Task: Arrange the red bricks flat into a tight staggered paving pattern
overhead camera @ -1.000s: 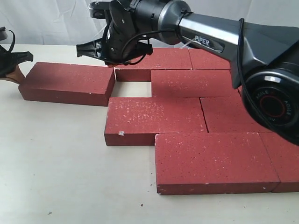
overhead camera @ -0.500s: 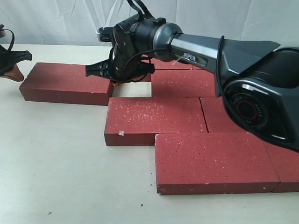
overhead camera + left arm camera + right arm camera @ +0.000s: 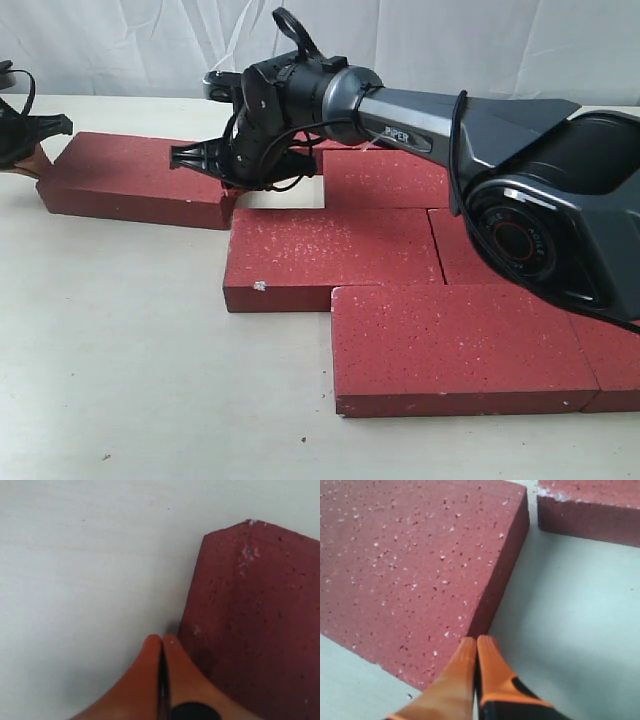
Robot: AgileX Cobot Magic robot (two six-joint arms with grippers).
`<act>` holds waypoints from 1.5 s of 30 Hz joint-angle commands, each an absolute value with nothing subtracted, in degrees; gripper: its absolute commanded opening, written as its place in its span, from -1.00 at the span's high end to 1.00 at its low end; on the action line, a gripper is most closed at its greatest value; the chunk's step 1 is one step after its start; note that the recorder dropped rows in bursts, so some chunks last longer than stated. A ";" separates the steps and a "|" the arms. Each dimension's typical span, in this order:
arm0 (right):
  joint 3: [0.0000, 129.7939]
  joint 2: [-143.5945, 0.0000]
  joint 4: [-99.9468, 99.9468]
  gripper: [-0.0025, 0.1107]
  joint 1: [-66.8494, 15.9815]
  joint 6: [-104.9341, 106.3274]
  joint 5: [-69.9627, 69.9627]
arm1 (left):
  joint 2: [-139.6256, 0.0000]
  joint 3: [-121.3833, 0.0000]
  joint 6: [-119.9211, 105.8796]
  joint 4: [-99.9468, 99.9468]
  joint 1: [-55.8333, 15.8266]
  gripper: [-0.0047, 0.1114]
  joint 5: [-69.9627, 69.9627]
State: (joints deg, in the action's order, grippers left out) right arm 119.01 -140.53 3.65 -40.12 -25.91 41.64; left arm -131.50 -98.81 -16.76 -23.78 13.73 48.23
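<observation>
My left claw (image 3: 161, 642) is at the left end of the loose brick (image 3: 140, 175). Its two orange fingers (image 3: 142, 680) are pressed together, with nothing held between them. The tips sit low over the desk (image 3: 120, 380), just beside that end of the brick. I cannot tell if they touch it.

The loose brick lies flat on the desk, with its long side running left to right.

At the right end of the loose brick is my right claw (image 3: 476, 641). Its fingers are pressed together too and hold nothing. The tips are right up against the side of a brick, down by the desk.

Just right of the loose brick there is a small gap (image 3: 285, 192) — a bare patch of desk with bricks around it.

Further right of the loose brick lie the other red bricks (image 3: 335, 255). They are flat and packed close in staggered rows, so each row sits a bit to one side of the one behind it. The dark right arm (image 3: 420, 115) reaches over the far rows, from the right side across to the loose brick.
</observation>
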 commanded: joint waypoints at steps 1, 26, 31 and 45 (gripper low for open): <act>119.19 -140.38 4.85 0.97 -40.01 -25.11 41.72 | -131.66 -99.02 -16.75 -24.58 13.66 0.92 47.66; 119.19 -133.57 -0.42 0.97 -34.35 -30.13 45.18 | -131.66 -99.02 -20.09 -28.48 13.46 0.92 49.56; 119.09 -135.56 1.01 0.97 -35.19 -30.13 44.62 | -131.66 -99.02 -20.10 -28.48 13.46 0.92 49.21; 119.09 -142.04 10.79 0.97 -39.00 -27.54 39.03 | -131.66 -99.02 -20.10 -28.48 13.46 0.92 48.93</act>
